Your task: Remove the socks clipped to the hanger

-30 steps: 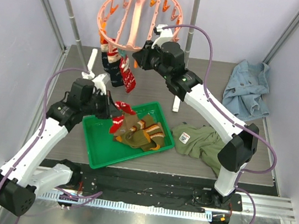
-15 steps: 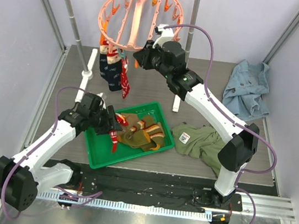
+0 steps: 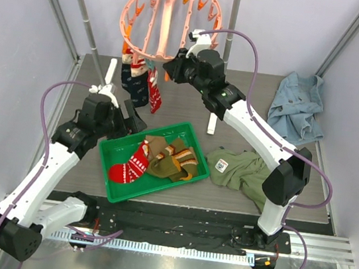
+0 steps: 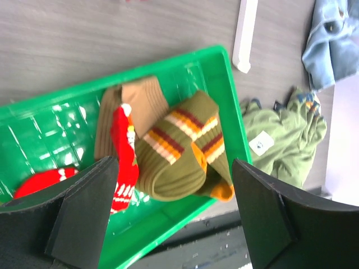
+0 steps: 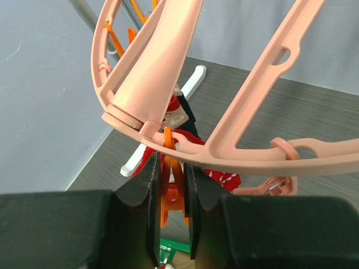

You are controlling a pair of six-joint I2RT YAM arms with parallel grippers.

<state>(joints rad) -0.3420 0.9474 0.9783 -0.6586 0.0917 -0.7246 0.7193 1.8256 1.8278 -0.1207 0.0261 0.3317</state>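
Note:
The salmon-pink hanger point(image 3: 155, 32) hangs from the white rack. A navy sock point(image 3: 133, 82) and a red patterned sock point(image 3: 154, 93) dangle from pegs at its near rim. My right gripper point(image 3: 170, 71) is up at that rim, shut on an orange peg point(image 5: 170, 193) under the hanger ring point(image 5: 241, 152), with the red sock point(image 5: 223, 179) just behind it. My left gripper point(image 3: 133, 118) is open and empty over the back left corner of the green tray point(image 3: 113, 190). In the tray lie a red sock point(image 3: 131, 165) and olive-brown striped socks point(image 3: 174, 160), also seen between the left gripper point(image 4: 174, 224) fingers point(image 4: 84, 208).
An olive-green shirt point(image 3: 240, 170) lies right of the tray, and a blue denim garment point(image 3: 297, 105) lies at the back right. The white rack's poles point(image 3: 83, 7) and foot point(image 4: 245, 33) stand behind the tray. Purple walls close in both sides.
My left gripper opened and let go of the red sock, which now lies flat in the tray. The left arm then drew back to the tray's back left. The right arm has not moved.

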